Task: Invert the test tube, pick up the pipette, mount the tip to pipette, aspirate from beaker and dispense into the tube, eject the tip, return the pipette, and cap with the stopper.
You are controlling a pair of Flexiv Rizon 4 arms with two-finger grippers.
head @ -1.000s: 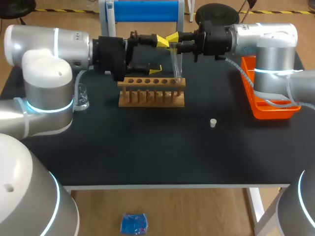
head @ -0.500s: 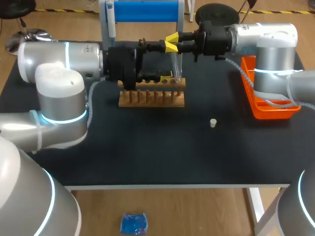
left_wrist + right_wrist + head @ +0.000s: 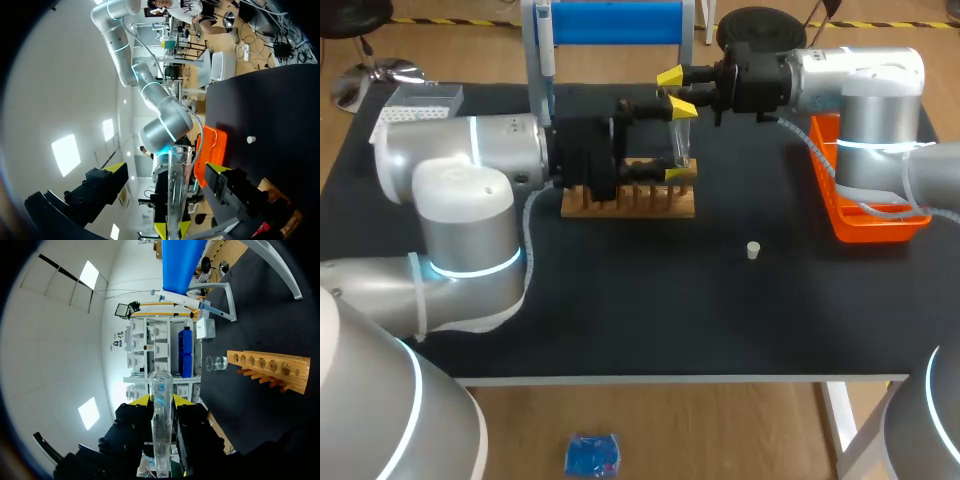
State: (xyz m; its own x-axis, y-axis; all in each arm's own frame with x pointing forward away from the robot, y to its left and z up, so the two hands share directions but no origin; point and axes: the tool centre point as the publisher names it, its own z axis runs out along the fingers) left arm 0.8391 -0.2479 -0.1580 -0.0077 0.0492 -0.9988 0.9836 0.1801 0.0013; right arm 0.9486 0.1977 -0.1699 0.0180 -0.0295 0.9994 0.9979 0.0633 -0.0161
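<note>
Test tube (image 3: 681, 148) stood upright over the right end of the wooden rack (image 3: 620, 200), toward the back of the table (image 3: 620, 320); whether its lower end touched the rack I could not tell; my right tool (image 3: 672, 88) reached in from the right and was clamped on the tube near its rounded end, with a yellow tip on either side of the glass; my left tool (image 3: 678, 140) reached across from the left at the same spot, its fingers wide apart, one on each side of the tube with a clear gap to the glass; from my left wrist the tube (image 3: 178, 195) ran between those spread fingers, its open rim away from the right tool (image 3: 172, 231); from my right wrist the rack (image 3: 270, 367) lay ahead with its row of holes showing, and a glass beaker (image 3: 216, 363) stood beyond it; a small white stopper (image 3: 753, 250) sat alone on the table, well apart from the rack; an orange tray (image 3: 865, 215) lay at the right edge.
</note>
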